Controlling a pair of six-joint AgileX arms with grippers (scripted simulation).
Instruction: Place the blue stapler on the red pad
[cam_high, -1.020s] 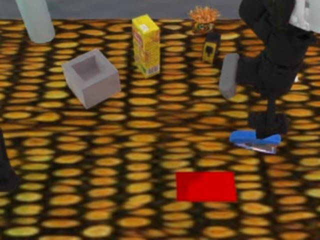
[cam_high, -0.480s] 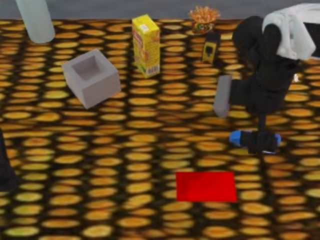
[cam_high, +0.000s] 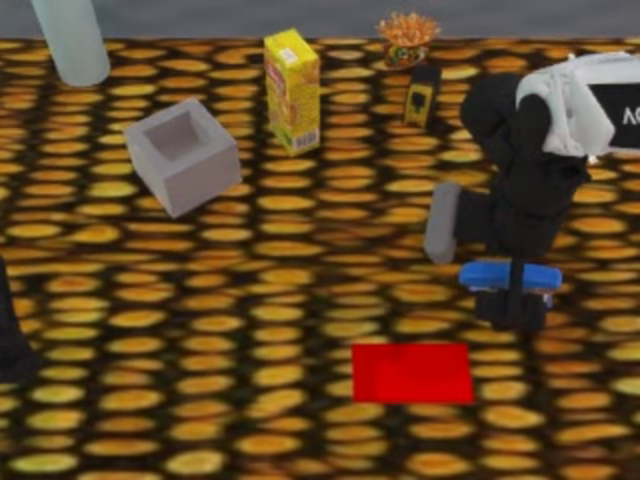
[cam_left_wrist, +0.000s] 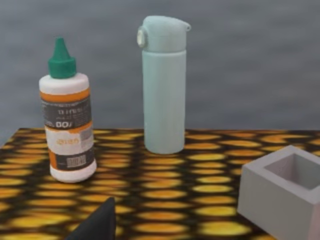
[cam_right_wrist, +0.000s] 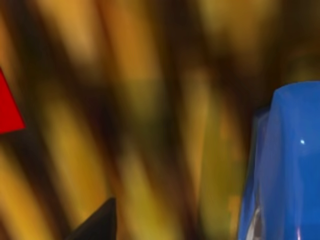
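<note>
The blue stapler (cam_high: 482, 273) lies on the patterned table, up and right of the red pad (cam_high: 412, 372). My right gripper (cam_high: 512, 300) is down over the stapler's middle and hides part of it. In the right wrist view the stapler's blue top (cam_right_wrist: 292, 160) fills one side. One dark fingertip (cam_right_wrist: 100, 220) stands well apart from it, with bare table between them, so the gripper is open. A corner of the red pad (cam_right_wrist: 7, 107) shows at the frame's edge. My left arm (cam_high: 8, 340) is parked at the table's left edge, gripper open.
A grey open box (cam_high: 182, 150), a yellow carton (cam_high: 292, 90) and a pale flask (cam_high: 70, 40) stand at the back left. A small black item (cam_high: 422, 95) and an orange snack cup (cam_high: 407, 38) stand behind the right arm. The left wrist view shows a green-capped white bottle (cam_left_wrist: 67, 130).
My right arm has swung forward and come down, so the gripper now sits lower over the stapler. Stapler, pad and left arm have stayed put.
</note>
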